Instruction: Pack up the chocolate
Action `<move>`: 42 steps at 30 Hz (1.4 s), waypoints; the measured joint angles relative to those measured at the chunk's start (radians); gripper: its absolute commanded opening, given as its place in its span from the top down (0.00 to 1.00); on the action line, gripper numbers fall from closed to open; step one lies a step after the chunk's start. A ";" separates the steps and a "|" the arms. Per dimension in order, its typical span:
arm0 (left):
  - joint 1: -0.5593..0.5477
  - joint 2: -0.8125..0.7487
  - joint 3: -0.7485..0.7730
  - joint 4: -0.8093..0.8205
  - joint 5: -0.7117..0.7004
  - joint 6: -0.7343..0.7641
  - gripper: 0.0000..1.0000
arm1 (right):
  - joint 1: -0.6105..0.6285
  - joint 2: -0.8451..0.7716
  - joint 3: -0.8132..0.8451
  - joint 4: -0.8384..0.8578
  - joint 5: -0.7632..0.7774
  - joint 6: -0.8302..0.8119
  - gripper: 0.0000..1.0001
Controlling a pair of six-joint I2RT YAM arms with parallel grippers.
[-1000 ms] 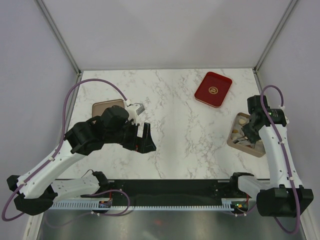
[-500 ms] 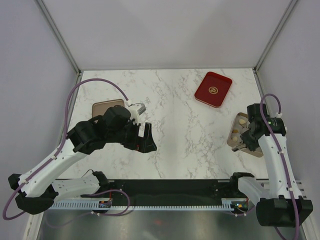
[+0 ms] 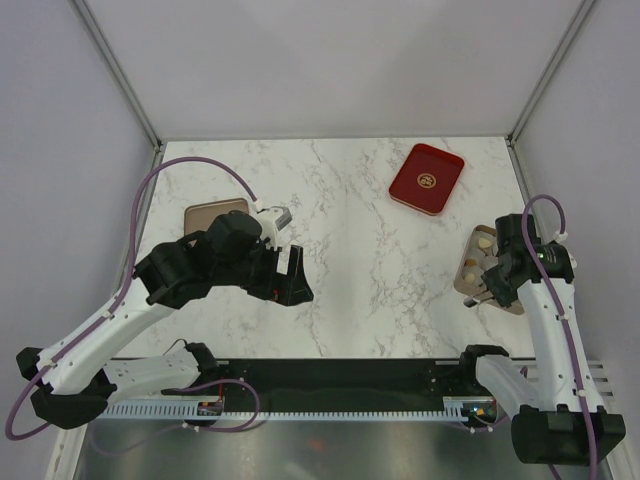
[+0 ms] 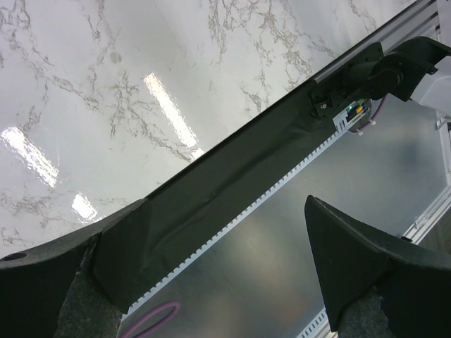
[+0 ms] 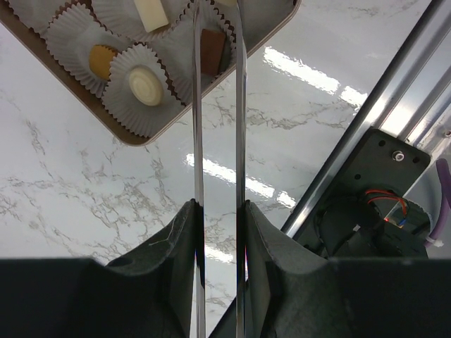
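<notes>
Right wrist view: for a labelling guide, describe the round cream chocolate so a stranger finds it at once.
On the marble table lies a tan box of paper cups. In the cup nearest its lower corner sits the chocolate: a round cream disc, unlike its orange neighbour and the brown block.

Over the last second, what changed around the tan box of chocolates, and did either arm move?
The right gripper, shut on thin metal tongs, drew back over the tan box toward the near edge of the marble table; no pickup or release is visible. The open left gripper, the red rectangular tray and the chocolates stayed put.
</notes>
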 measured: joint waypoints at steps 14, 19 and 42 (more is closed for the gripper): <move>-0.011 0.000 -0.008 0.000 -0.002 0.002 0.03 | 0.000 -0.092 -0.066 -0.001 0.010 0.048 0.67; -0.018 0.000 -0.009 0.000 -0.011 0.006 0.03 | 0.000 -0.108 -0.076 -0.001 0.010 0.061 0.66; -0.034 0.000 -0.009 0.000 -0.023 0.021 0.02 | 0.000 -0.120 -0.089 0.000 0.010 0.077 0.57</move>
